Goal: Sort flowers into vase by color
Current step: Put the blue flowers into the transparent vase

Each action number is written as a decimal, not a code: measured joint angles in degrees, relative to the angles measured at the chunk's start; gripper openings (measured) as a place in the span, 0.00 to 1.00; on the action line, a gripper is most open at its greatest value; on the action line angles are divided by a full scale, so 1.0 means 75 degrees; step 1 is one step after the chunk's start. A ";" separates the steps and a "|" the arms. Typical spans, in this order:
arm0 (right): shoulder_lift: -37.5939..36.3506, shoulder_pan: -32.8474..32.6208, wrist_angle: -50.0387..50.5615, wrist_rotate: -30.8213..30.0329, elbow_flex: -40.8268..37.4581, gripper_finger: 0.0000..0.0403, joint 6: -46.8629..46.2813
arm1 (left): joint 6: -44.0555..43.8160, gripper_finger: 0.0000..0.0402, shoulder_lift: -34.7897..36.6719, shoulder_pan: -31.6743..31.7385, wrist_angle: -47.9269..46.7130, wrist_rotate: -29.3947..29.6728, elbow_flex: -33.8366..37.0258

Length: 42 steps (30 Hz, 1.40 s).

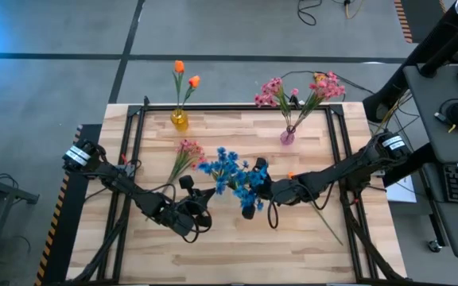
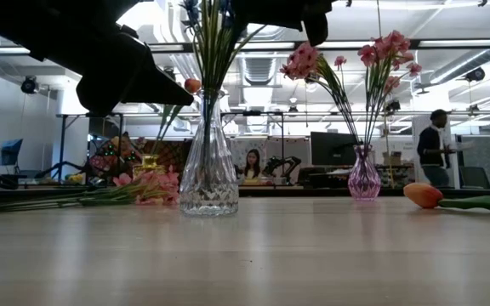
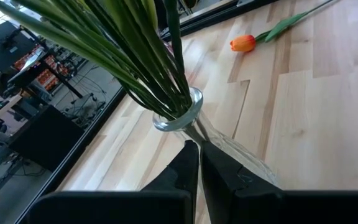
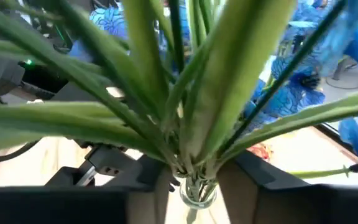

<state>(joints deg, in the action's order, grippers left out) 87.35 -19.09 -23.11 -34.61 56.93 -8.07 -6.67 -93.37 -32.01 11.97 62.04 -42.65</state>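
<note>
right wrist view shows the right gripper (image 4: 188, 180) with its two dark fingers standing one on each side of a bundle of green stalks (image 4: 191, 124), just above the mouth of a clear glass vase (image 4: 197, 193). whether the fingers really press the stalks, i cannot tell from these pictures. the blue flowers (image 1: 233, 175) belong to these stalks and they spread above the vase, near the middle of the table.

high view puts the right gripper (image 1: 262, 189) just beside the blue blossoms, on their right side. the left gripper (image 1: 201, 208) is low in front of the same vase, with its fingers closed together and holding nothing; in the left wrist view the closed fingers (image 3: 194, 171) point at the clear vase (image 3: 182, 115) from close by.

outward from the grippers, one pink spray (image 1: 186, 153) lies flat on the wooden table (image 1: 237, 246), to the left of the blue flowers. an orange bud (image 2: 424, 195) with a green stalk lies flat on the table too, to the right of the clear vase.

at the far edge of the table a yellow vase (image 1: 180, 119) holds two orange buds (image 1: 186, 73) upright, and a pink vase (image 1: 287, 137) holds pink sprays (image 1: 300, 89). these two vases stand well apart.

in the low view some people (image 2: 436, 149) show in the room behind the table.
</note>
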 joint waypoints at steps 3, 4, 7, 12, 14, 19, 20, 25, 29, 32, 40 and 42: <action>0.0000 0.0000 -0.0002 0.0003 0.0000 0.18 0.0072 | -0.0002 0.00 -0.0001 0.0003 0.0000 0.0000 0.0000; 0.0000 0.0000 0.0006 0.0003 0.0006 0.15 0.0098 | 0.0000 0.00 -0.0001 0.0003 -0.0001 0.0000 0.0000; 0.0000 0.0000 0.0039 0.0070 0.0098 0.08 0.0271 | -0.0002 0.00 -0.0001 0.0003 -0.0003 0.0000 0.0000; 0.0000 0.0039 0.0426 0.0256 0.0392 0.04 0.0288 | -0.0005 0.00 -0.0004 0.0017 -0.0003 -0.0003 0.0000; 0.0000 0.0088 0.0906 0.0280 0.0578 0.04 0.0156 | -0.0005 0.00 -0.0004 0.0017 -0.0003 -0.0001 0.0000; 0.0154 0.0162 0.1648 0.0273 0.0977 0.04 0.0028 | -0.0005 0.00 -0.0007 0.0040 -0.0003 -0.0003 0.0003; 0.0209 0.0166 0.1718 0.0277 0.1067 0.04 0.0056 | -0.0005 0.00 -0.0007 0.0054 -0.0003 -0.0003 0.0003; 0.0441 0.0191 0.2232 0.0469 0.1455 0.04 0.0001 | -0.0005 0.00 -0.0010 0.0112 -0.0007 -0.0003 0.0021; 0.0608 0.0217 0.2590 0.0472 0.1672 0.04 -0.0119 | -0.0007 0.00 -0.0010 0.0140 -0.0007 -0.0003 0.0050; 0.0719 0.0239 0.2655 0.0473 0.1715 0.04 -0.0115 | -0.0035 0.00 -0.0013 0.0143 -0.0001 -0.0008 0.0064; 0.0972 0.0314 0.2722 0.0502 0.1716 0.04 -0.0062 | -0.0057 0.00 -0.0016 0.0146 0.0011 -0.0126 0.0093; 0.0993 0.0318 0.2742 0.0501 0.1716 0.04 0.0002 | -0.0063 0.00 -0.0016 0.0146 0.0012 -0.0146 0.0096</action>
<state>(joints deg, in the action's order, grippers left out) 94.80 -16.71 -2.55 -30.85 69.80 -8.05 -7.14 -93.49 -30.92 12.05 60.95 -41.93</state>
